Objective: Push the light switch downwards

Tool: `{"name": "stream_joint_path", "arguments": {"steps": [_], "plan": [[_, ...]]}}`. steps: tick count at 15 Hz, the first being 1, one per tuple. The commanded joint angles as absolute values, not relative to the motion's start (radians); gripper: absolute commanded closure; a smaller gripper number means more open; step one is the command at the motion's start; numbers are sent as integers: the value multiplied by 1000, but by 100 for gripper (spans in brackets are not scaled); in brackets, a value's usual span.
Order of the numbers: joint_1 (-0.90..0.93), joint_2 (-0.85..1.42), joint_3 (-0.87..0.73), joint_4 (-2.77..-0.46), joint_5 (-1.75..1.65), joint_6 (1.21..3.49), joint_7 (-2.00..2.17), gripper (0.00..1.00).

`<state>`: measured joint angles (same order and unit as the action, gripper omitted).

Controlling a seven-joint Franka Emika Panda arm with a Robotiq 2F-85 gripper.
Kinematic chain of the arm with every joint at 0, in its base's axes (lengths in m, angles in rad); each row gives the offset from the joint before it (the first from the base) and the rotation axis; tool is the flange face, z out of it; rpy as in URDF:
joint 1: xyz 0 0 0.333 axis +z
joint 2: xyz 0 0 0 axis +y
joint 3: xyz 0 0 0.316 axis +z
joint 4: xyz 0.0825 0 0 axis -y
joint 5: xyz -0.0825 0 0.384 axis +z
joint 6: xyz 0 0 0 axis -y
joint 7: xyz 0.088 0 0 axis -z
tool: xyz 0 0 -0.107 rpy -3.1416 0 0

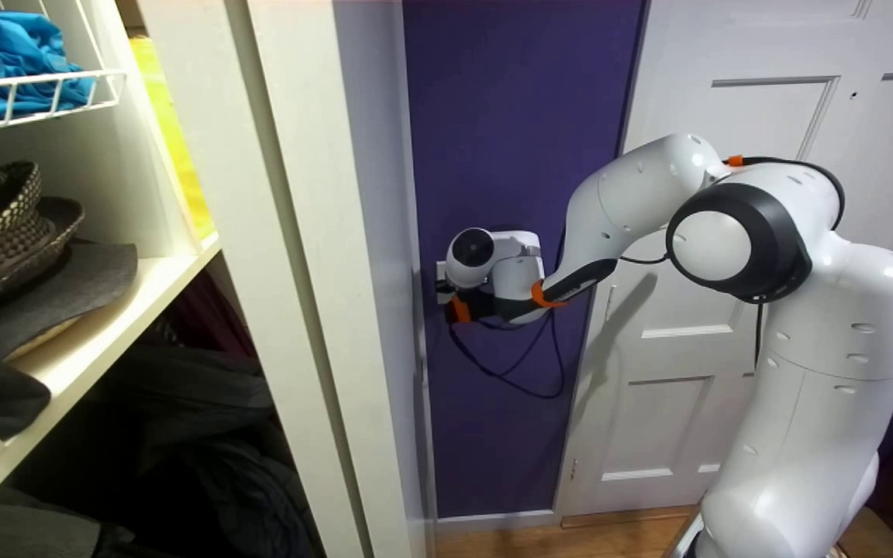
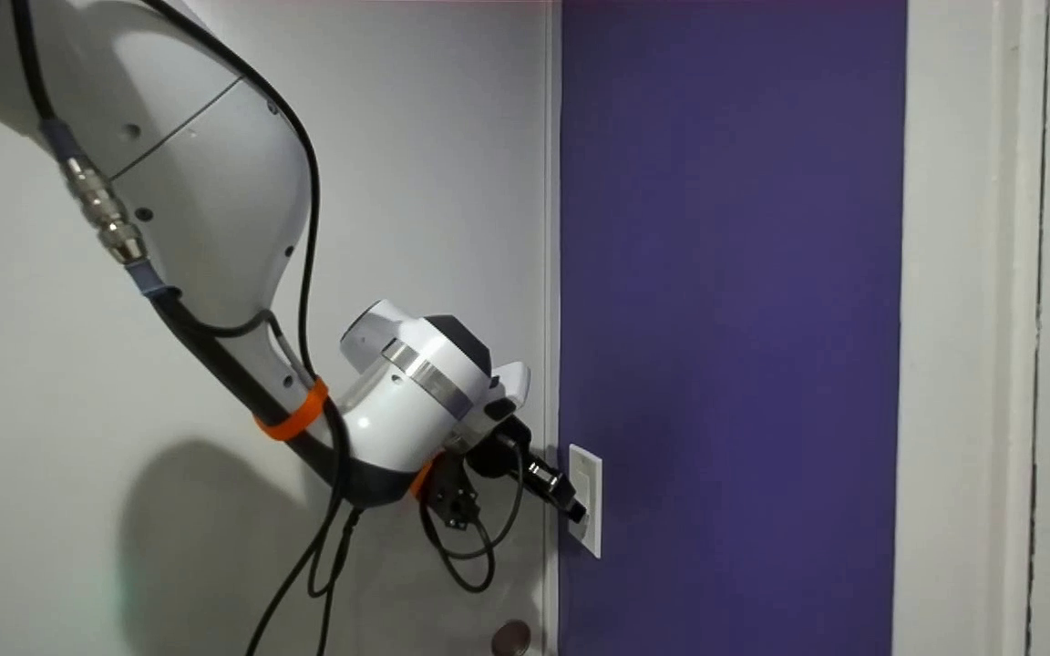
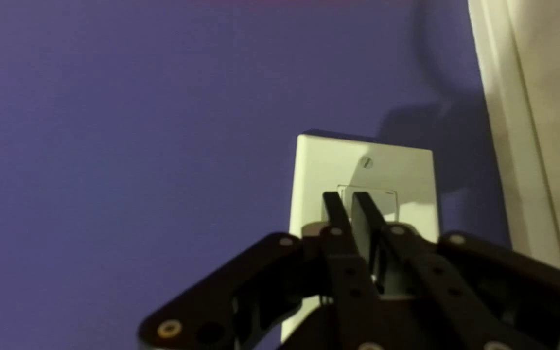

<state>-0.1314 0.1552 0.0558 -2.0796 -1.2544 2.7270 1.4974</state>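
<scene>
Light switch (image 3: 365,180), a white plate on the purple wall (image 3: 139,170), sits right of centre in our wrist view, mostly hidden toward the bottom of the frame behind the end effector (image 3: 345,194). Nearer the top of the frame we see its screw (image 3: 366,163) and one end of the rocker (image 3: 382,201). We find the end effector all but closed: the fingertips (image 3: 332,200) stand side by side with a slim gap between them, in front of the rocker. In an exterior view we find the switch (image 2: 586,474) below and right of the middle, and the end effector slants down to the plate's lower half; we cannot tell whether they touch. There the arm (image 2: 416,392) extends from the upper left, with an orange band (image 2: 297,416) around it and black cables (image 2: 315,182) along it and looping beneath, and a brown knob (image 2: 511,638) stands at the bottom edge. In an exterior view we have the arm filling much of the right half, before a white door (image 1: 671,430), with its wrist (image 1: 520,271) near the centre, where only a sliver of the switch (image 1: 441,273) shows. Toward the left of that frame we see a shelf (image 1: 125,310) with woven hats (image 1: 12,256), blue cloth (image 1: 12,46) at the upper left and dark fabric (image 1: 198,418) below.
</scene>
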Motion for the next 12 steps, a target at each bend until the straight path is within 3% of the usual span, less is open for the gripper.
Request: {"name": "stream_joint_path", "arguments": {"steps": [1,12], "plan": [[-124,191,50,-2039,-1317,2751,1562,100],[-126,238,50,-2010,-1357,2771,1611,100]]}}
